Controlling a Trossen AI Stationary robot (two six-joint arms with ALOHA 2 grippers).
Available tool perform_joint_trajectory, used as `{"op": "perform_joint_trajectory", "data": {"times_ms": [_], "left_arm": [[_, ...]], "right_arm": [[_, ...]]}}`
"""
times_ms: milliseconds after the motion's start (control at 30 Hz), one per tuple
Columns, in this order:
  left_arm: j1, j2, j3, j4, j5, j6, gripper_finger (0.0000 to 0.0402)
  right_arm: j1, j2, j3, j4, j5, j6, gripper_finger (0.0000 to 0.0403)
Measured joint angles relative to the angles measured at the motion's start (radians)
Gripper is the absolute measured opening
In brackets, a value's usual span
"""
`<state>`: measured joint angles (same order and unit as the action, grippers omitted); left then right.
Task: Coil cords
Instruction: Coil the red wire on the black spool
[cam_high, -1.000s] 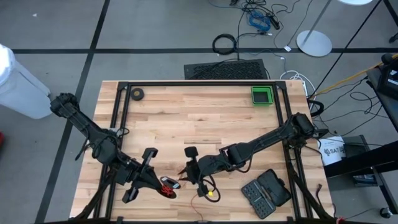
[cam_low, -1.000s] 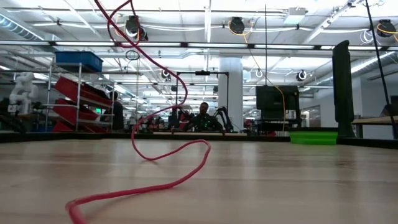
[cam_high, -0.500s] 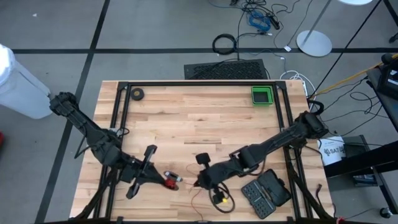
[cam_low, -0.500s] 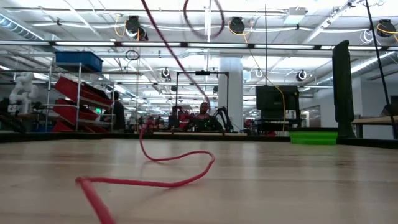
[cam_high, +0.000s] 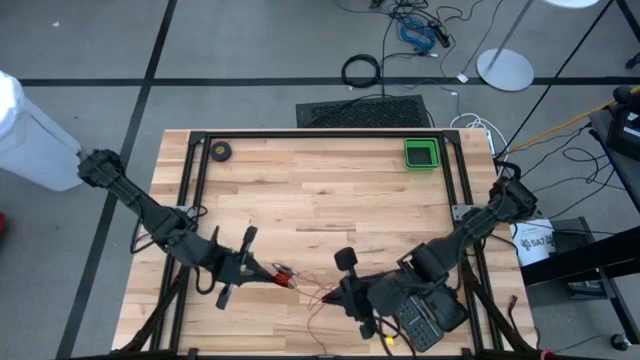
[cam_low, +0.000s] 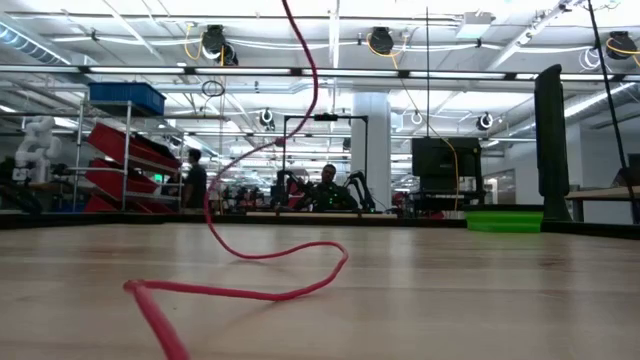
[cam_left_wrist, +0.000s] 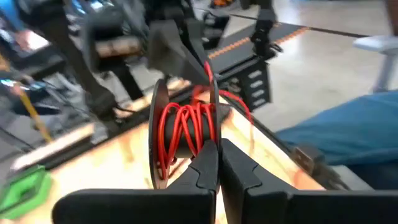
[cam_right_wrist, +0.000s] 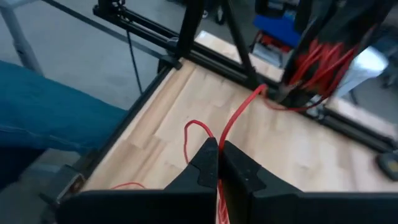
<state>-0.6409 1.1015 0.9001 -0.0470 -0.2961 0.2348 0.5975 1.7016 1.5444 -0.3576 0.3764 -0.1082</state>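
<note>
The cords are one thin red wire, partly wound on a small dark spool (cam_left_wrist: 186, 124). In the high view my left gripper (cam_high: 272, 270) is shut on the spool (cam_high: 285, 272) above the table's near-left part. The wire (cam_high: 312, 290) runs to my right gripper (cam_high: 337, 292), which is shut on it a short way to the right. Slack wire (cam_low: 230, 292) lies in a loop on the wood and rises out of the low view. A yellow tag is on my right arm's cable. My left gripper pinches the spool at the rim of one dark flange (cam_left_wrist: 213, 134) between its shut fingers, coming almost level from the table's left. The spool is lifted clear, standing on edge. My right gripper pinches the single red strand (cam_right_wrist: 225, 134) between its fingertips, slanting down from the table's right. From the fingers the wire rises toward the spool (cam_right_wrist: 311, 68); a slack loop (cam_right_wrist: 196, 130) sags beside it.
A black case (cam_high: 430, 310) lies at the near right under my right arm. A green tray (cam_high: 421, 153) stands at the far right and a dark tape roll (cam_high: 220, 151) at the far left. Black frame rails (cam_high: 320, 134) border the table. A person's blue-clad limb (cam_right_wrist: 50, 106) is beside the edge.
My right gripper has gone toward the table's right and near edge and risen, away from the spool, with more red wire now stretched between them. My left gripper has carried the spool a little toward the far edge and tipped. The loop on the table has shifted and flattened.
</note>
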Motion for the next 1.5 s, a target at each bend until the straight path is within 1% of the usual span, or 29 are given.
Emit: {"op": "perform_joint_trajectory", "data": {"times_ms": [167, 333, 533, 667, 800, 933, 1133, 1233, 1333, 1500], "left_arm": [[0.031, 0.003, 0.0, -0.017, 0.179, -0.049, 0.0006], [0.049, 0.025, 0.0, -0.016, 0.247, -0.073, 0.0006], [0.082, 0.078, 0.0, -0.014, 0.353, -0.093, 0.0006], [0.108, 0.117, 0.0, 0.01, 0.426, -0.098, 0.0006], [0.127, 0.155, 0.0, 0.088, 0.526, -0.095, 0.0006], [0.134, 0.186, 0.001, 0.159, 0.592, -0.07, 0.0006], [0.134, 0.241, 0.067, 0.168, 0.668, -0.064, 0.0006], [0.123, 0.27, 0.101, 0.169, 0.691, -0.052, 0.0006], [0.11, 0.298, 0.135, 0.159, 0.69, -0.023, 0.0006], [0.084, 0.335, 0.177, 0.158, 0.695, 0.023, 0.0006]], "right_arm": [[0.032, -0.004, 0.0, 0.007, 0.091, -0.095, 0.0], [0.035, -0.004, 0.0, 0.085, 0.105, -0.179, 0.0], [0.035, -0.004, 0.0, 0.228, 0.18, -0.325, 0.0], [0.02, -0.004, 0.0, 0.309, 0.182, -0.387, 0.0], [-0.009, -0.001, 0.0, 0.325, 0.182, -0.365, 0.0], [-0.041, 0.02, 0.001, 0.329, 0.176, -0.342, 0.0], [-0.082, 0.053, 0.001, 0.332, 0.168, -0.344, 0.0], [-0.097, 0.064, 0.001, 0.332, 0.164, -0.328, 0.0], [-0.108, 0.066, 0.001, 0.33, 0.138, -0.299, 0.0], [-0.114, 0.064, 0.001, 0.33, 0.029, -0.273, 0.0]]}}
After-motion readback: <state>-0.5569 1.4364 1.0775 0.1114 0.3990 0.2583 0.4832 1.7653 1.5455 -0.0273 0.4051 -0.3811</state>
